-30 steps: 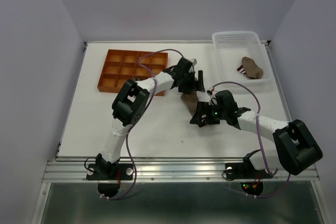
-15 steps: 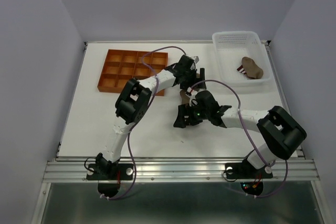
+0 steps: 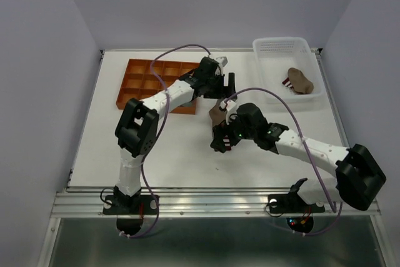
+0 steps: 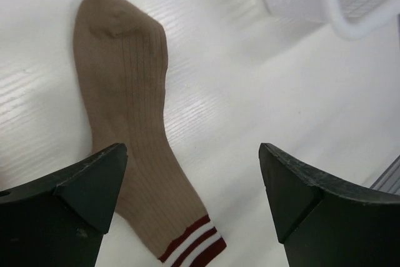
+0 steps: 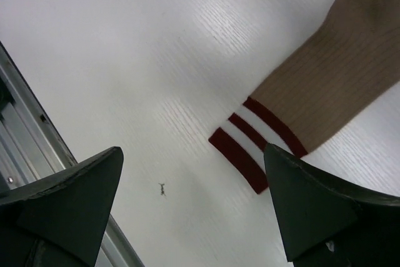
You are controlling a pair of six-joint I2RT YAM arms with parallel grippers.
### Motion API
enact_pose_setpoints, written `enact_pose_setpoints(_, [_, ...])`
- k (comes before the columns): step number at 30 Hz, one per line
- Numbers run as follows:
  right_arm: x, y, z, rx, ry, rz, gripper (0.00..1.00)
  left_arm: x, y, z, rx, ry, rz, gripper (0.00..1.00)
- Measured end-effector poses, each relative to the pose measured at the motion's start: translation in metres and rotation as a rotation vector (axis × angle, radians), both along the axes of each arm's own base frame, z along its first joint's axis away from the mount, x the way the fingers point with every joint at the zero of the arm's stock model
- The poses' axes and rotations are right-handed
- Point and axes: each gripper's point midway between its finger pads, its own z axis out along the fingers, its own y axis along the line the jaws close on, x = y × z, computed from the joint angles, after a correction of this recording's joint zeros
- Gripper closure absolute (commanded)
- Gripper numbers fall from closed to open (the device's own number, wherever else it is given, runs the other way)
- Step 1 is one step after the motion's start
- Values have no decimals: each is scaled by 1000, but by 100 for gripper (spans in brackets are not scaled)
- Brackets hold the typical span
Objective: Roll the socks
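White table (image 3: 112,154): it fills the middle of your top view, just above the arm bases at the bottom edge.
Right gripper (image 3: 219,142): you find it slightly below centre, fingers spread wide and grasping nothing; its wrist view shows the striped cuff at centre right, between the two fingers.
Tan sock (image 3: 216,114): it lies flat on the table at the centre of your top view, between the two grippers, with red and white stripes at the cuff.
Left gripper (image 3: 226,87): you see it just above centre, released and empty, fingers wide over the sock's leg.
Orange tray (image 3: 140,85): it sits at the upper left, divided into compartments, with the left arm crossing its right side.
White basket (image 3: 281,44): at the upper right, it holds a bundled sock (image 3: 301,80), tan with a striped part.
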Motion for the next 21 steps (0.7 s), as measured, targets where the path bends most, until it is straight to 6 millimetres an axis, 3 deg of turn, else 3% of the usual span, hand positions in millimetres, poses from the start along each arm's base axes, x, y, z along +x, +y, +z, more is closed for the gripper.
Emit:
enact_pose_setpoints(5, [0,-16,4,-95,-101,55,0,3,21,68,-69,-117,38,1])
enact_pose_setpoints(7, [4,-21,0,-155,-146,81,0,-1,39,87,-86,-150,69,1])
enact_pose_setpoints(9, [14,-27,-9,-249,-182,102,0,-4,56,94,-91,-168,104,1])
enact_pose_setpoints(13, [29,-33,-28,-406,-223,139,5,-29,114,85,-62,-163,227,1])
enact_pose_setpoints(16, [29,-39,-42,-498,-242,164,31,-57,144,65,-22,-126,295,1])
enact_pose_setpoints(17, [25,-40,-49,-532,-239,183,49,-66,152,60,-15,-119,311,1])
enact_pose_setpoints(21, [17,-38,-59,-578,-240,223,52,-89,168,49,-11,-95,353,1])
